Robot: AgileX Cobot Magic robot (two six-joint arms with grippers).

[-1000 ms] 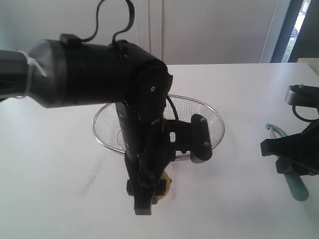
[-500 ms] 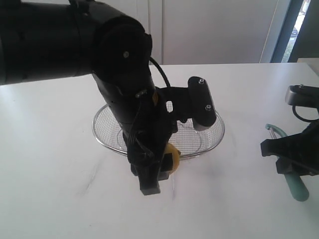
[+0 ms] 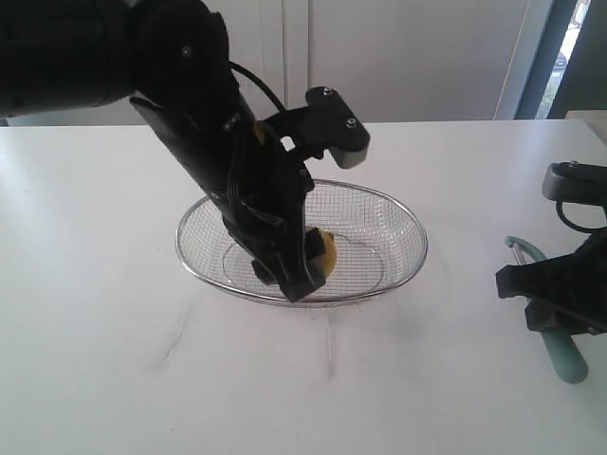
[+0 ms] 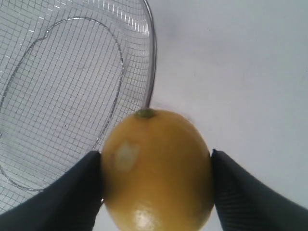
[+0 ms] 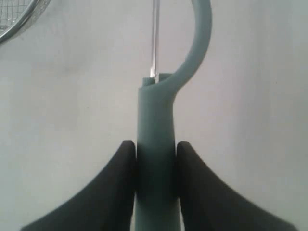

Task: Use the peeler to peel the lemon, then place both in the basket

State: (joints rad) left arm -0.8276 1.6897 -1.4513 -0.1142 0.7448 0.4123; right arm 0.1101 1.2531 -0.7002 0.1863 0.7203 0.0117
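Note:
The yellow lemon [image 4: 156,168] is clamped between the two black fingers of my left gripper [image 4: 156,185]. A pale scraped patch shows on its skin. It hangs over the near side of the wire-mesh basket [image 3: 410,220], and only a sliver of the lemon [image 3: 325,254] shows beside the left gripper [image 3: 302,275]. The basket's mesh [image 4: 72,86] and rim lie just behind the fruit. At the right, my right gripper [image 5: 155,166] is shut on the teal handle of the peeler [image 5: 155,125], with the blade loop pointing away. The peeler [image 3: 567,358] sticks out below the right gripper [image 3: 555,299], well above the table.
The white table [image 3: 114,360] extends on all sides of the basket. My left arm [image 3: 142,66] reaches over the basket from the upper left and hides part of it. A piece of the basket's rim [image 5: 19,21] shows in a corner of the right wrist view.
My left gripper has carried the lemon higher from in front of the basket and back over the basket's near side. The right gripper and peeler have not moved.

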